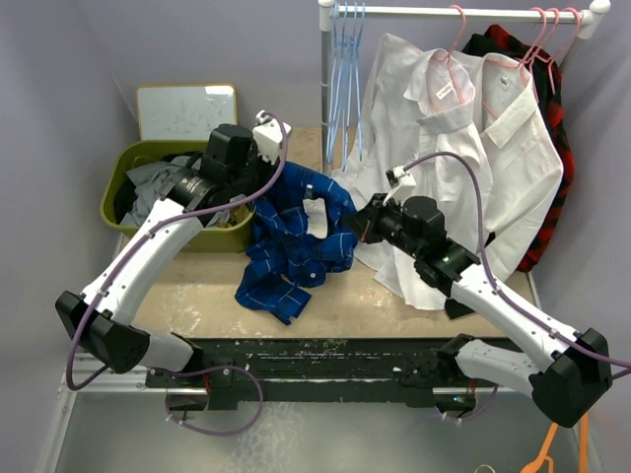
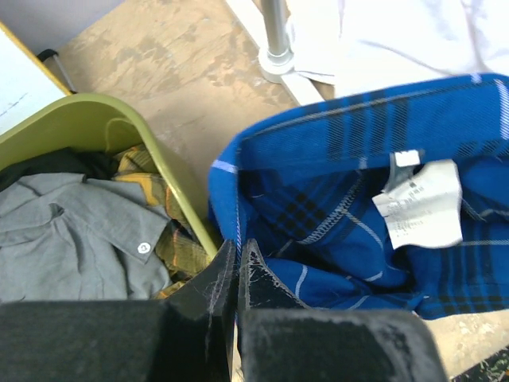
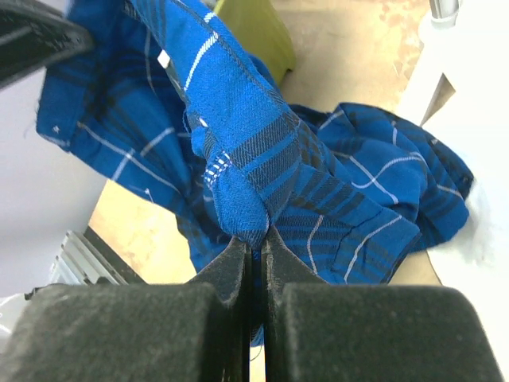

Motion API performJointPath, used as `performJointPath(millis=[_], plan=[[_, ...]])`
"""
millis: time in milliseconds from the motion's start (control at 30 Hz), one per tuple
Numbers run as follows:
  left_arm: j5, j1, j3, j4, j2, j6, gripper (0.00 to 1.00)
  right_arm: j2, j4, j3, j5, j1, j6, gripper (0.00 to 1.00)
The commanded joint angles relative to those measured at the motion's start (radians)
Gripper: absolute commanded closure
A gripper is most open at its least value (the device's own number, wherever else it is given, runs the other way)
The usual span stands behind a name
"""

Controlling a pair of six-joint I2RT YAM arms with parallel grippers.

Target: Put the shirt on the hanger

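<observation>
shirt (image 1: 296,236) pinched by both grippers beside the green bin (image 1: 116,197)
the left gripper (image 2: 236,253) is pressed together on the shirt's edge right against the bin's wall; the right gripper (image 3: 256,243) nips a fold on the shirt's far side from the bin. the hanger (image 1: 345,59) hangs up behind the bin, off to its right.

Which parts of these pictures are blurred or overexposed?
Top view: even light, sharp. Left wrist view: the left tool near the lens is soft; the shirt is clearer. Right wrist view: the white cloth at the right edge is washed out.
</observation>
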State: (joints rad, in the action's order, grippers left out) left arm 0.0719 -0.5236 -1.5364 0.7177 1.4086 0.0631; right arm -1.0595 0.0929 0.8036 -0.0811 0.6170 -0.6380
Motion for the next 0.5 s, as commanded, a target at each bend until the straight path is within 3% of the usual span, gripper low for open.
performJointPath(millis=[0,100,133,300,333,367,467], plan=[[-0.098,0.005,0.023,-0.041,-0.041,-0.004,1.00,-0.019,0.115,0.048,-0.020,0.003,-0.019,1.00],[-0.108,0.006,0.032,-0.040,-0.049,0.001,1.00,-0.037,0.123,0.051,-0.050,0.002,-0.022,0.99],[-0.106,0.008,0.033,-0.037,-0.050,0.004,1.00,-0.041,0.123,0.055,-0.061,0.003,-0.016,0.92],[-0.118,0.023,0.026,-0.023,-0.059,0.011,1.00,0.036,0.106,0.056,-0.012,0.003,0.034,0.24],[-0.123,0.027,0.025,-0.022,-0.061,0.012,1.00,0.062,0.102,0.051,0.008,0.002,0.043,0.17],[-0.129,0.031,0.025,-0.019,-0.064,0.012,1.00,0.086,0.097,0.046,0.025,0.002,0.051,0.13],[-0.117,0.033,0.026,-0.016,-0.066,0.026,1.00,0.155,0.084,0.033,0.079,0.002,0.058,0.11]])
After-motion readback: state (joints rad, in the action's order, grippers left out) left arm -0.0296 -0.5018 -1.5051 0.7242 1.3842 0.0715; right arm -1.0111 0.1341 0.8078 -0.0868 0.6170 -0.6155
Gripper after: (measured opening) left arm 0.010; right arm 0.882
